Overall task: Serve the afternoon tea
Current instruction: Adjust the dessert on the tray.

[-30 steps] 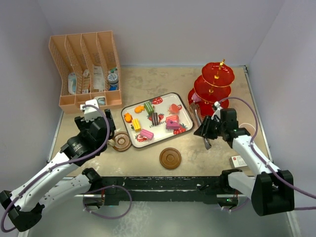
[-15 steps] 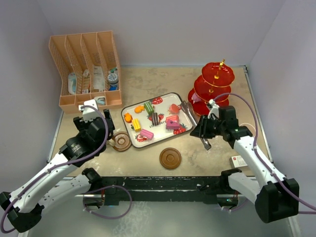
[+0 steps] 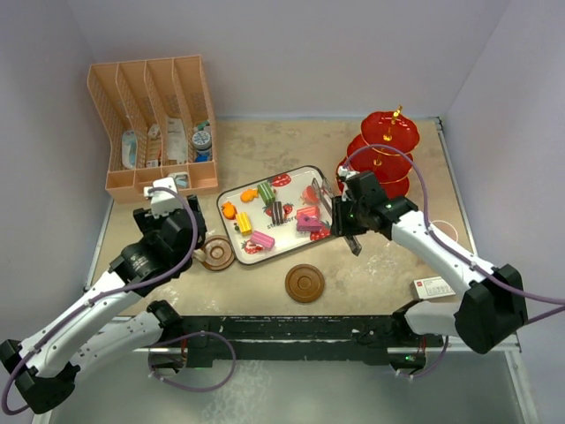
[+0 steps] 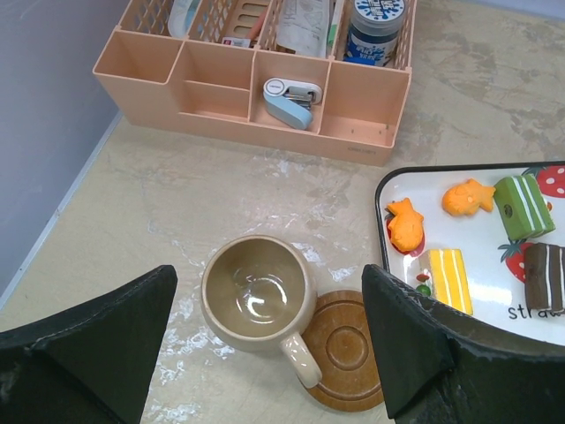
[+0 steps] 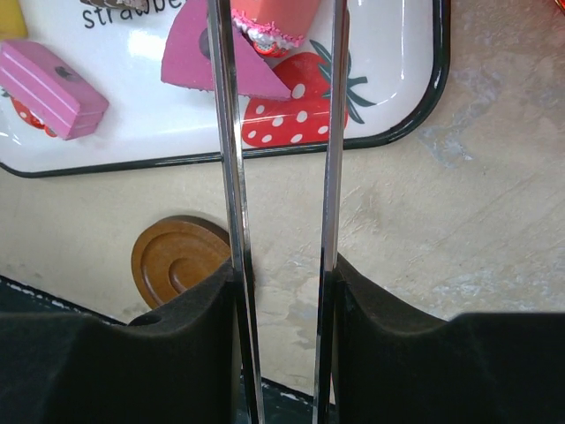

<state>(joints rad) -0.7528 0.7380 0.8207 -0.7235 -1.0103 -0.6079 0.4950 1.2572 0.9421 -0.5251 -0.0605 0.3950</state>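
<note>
If you squeeze now, the metal tongs [image 5: 231, 177] may catch two pieces. In the right wrist view their blades straddle the pink wedge cake [image 5: 190, 62] and a frosted cake [image 5: 265, 22] touching or just beside it, can't tell which. Both sit at the near right corner of the tray [image 5: 413, 97]. Likely result: the wedge pivots out sideways, or both lift and one drops on the way to the red three-tier stand [image 3: 381, 155], far right. The tips are out of frame, so I can't tell how low they sit; too low and they'll scrape or shove the tray. The blades are slick and only pinched from outside, so they could twist in the grip.

Right gripper [image 5: 281, 287]: fingers [image 5: 203, 309] partly closed, clamped on the outer faces of the two blades, which stand apart. Nothing looks pinched between the blades.

Left gripper [image 4: 269, 278]: left fingers [image 4: 97, 344] wide apart, holding and touching nothing, hovering over the tan mug [image 4: 256, 296]. The mug stands upright on the table, left of the tray, beside its saucer [image 4: 344, 349], not on it; the handle overhangs the saucer's edge. Close now and you'll touch neither the mug nor the saucer. The second saucer [image 5: 181, 261] sits bare, near side of the tray.
</note>
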